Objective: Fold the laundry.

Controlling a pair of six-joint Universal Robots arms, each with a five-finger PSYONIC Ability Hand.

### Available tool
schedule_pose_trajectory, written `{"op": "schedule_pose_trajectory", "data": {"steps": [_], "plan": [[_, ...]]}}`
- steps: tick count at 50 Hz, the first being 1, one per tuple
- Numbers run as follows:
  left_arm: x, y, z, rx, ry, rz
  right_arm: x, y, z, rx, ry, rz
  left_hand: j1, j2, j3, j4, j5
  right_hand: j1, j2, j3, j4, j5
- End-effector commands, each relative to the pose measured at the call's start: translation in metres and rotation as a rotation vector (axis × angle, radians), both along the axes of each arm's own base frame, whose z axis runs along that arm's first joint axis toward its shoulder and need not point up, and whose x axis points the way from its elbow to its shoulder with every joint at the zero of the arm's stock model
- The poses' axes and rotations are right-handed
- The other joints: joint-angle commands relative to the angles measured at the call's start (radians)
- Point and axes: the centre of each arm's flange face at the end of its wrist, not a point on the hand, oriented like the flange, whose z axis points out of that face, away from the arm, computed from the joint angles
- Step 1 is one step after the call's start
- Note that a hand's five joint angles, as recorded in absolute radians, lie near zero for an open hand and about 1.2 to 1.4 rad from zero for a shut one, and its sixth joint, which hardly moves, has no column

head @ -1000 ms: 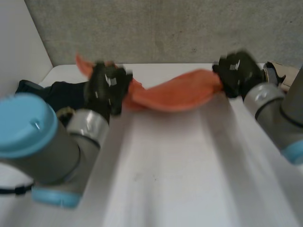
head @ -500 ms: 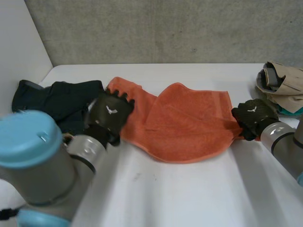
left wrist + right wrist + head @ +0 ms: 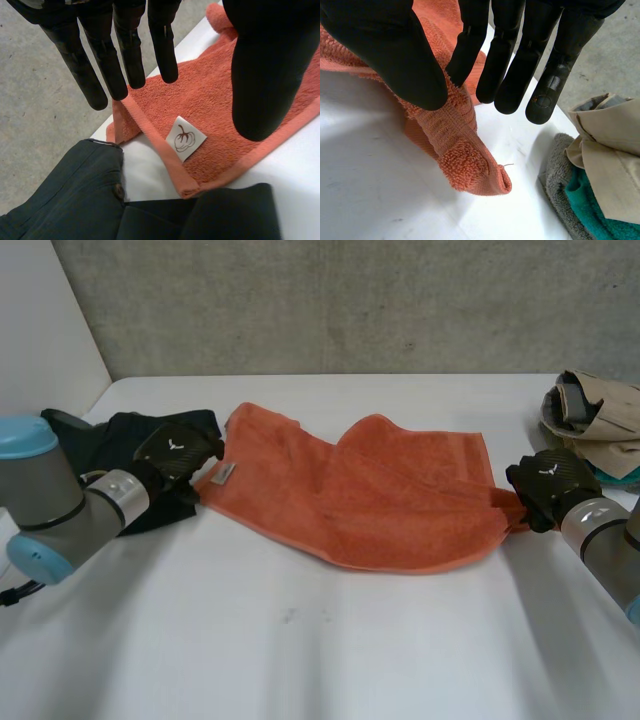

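Note:
An orange towel [image 3: 370,500] lies spread and rumpled across the back of the white table [image 3: 330,640]. My left hand [image 3: 178,453] hovers just off its left corner, open, fingers [image 3: 125,55] straight and thumb apart. The towel's corner [image 3: 210,100] with a white label [image 3: 185,138] lies free beneath that hand. My right hand [image 3: 548,483] is at the towel's right corner. In the right wrist view its thumb [image 3: 395,55] and a finger pinch the towel's edge, and the corner [image 3: 465,165] hangs down to the table below them.
A dark garment [image 3: 110,445] lies crumpled at the back left, under and beside my left hand, touching the towel's corner [image 3: 65,195]. A pile of folded beige, grey and teal cloths [image 3: 595,420] sits at the right edge, close to my right hand [image 3: 600,165].
The towel, held stretched in the air between both hands, has come down and spread on the table. My left hand let go of its corner and drew back left; the right hand lowered, still holding.

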Motion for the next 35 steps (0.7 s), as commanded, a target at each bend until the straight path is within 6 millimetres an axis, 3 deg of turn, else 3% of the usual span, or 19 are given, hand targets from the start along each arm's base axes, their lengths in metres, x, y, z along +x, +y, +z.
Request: {"op": "schedule_pose_trajectory", "data": {"steps": [1, 24, 35], "plan": [[-0.006, -0.015, -0.008, -0.01, 0.001, -0.002, 0.001, 0.002, -0.001, 0.006, 0.002, 0.002, 0.115, 0.115, 0.117, 0.11, 0.11, 0.416, 0.215, 0.211, 0.208, 0.23], [-0.014, -0.015, -0.038, 0.012, -0.093, -0.041, 0.002, 0.002, -0.007, 0.016, 0.014, 0.008, 0.083, 0.082, 0.085, 0.078, 0.078, 0.416, 0.215, 0.211, 0.208, 0.23], [-0.016, -0.029, -0.043, -0.032, -0.124, -0.006, 0.002, 0.003, -0.011, 0.026, 0.017, 0.01, 0.151, 0.15, 0.152, 0.145, 0.146, 0.416, 0.215, 0.211, 0.208, 0.23]]}}
